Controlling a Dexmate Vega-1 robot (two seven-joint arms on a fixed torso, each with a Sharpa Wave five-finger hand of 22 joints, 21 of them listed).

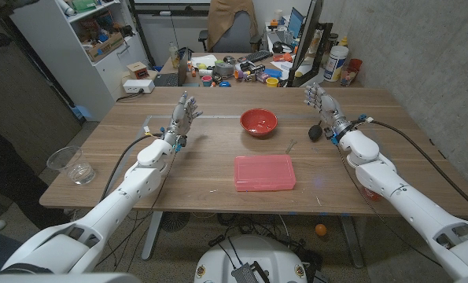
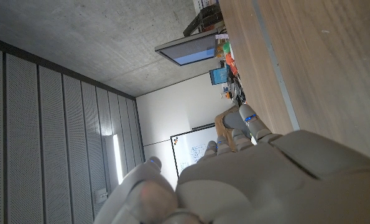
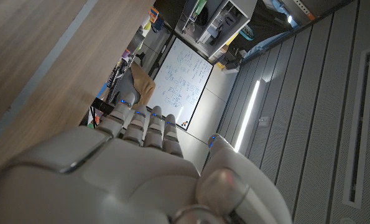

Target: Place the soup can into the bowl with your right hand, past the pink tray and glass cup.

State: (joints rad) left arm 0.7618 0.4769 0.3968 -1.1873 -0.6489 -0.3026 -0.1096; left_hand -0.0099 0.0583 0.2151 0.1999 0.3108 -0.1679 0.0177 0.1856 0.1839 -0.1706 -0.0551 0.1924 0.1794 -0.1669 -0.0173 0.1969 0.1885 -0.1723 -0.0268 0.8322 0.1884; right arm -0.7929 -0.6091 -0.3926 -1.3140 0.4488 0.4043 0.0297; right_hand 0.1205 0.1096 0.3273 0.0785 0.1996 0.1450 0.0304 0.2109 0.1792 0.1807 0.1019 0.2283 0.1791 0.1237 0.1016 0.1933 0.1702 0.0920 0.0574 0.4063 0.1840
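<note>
Both hands are held up over the table [image 1: 202, 169] with fingers spread and nothing gripped, the right hand [image 1: 322, 101] far right and the left hand [image 1: 185, 114] left of the red bowl [image 1: 259, 122]. What may be the soup can [image 1: 370, 189], red and white, lies half hidden under the right forearm; this cannot be told for certain. If so, the right hand should be drawn back and lowered with fingers kept wide until its sides are enclosed, and the carry kept high over the pink tray [image 1: 264, 172].

We see a red bowl [image 1: 259, 122], a pink tray [image 1: 264, 172], a clear glass cup [image 1: 70, 163], and a brown wooden table [image 1: 218, 149].
</note>
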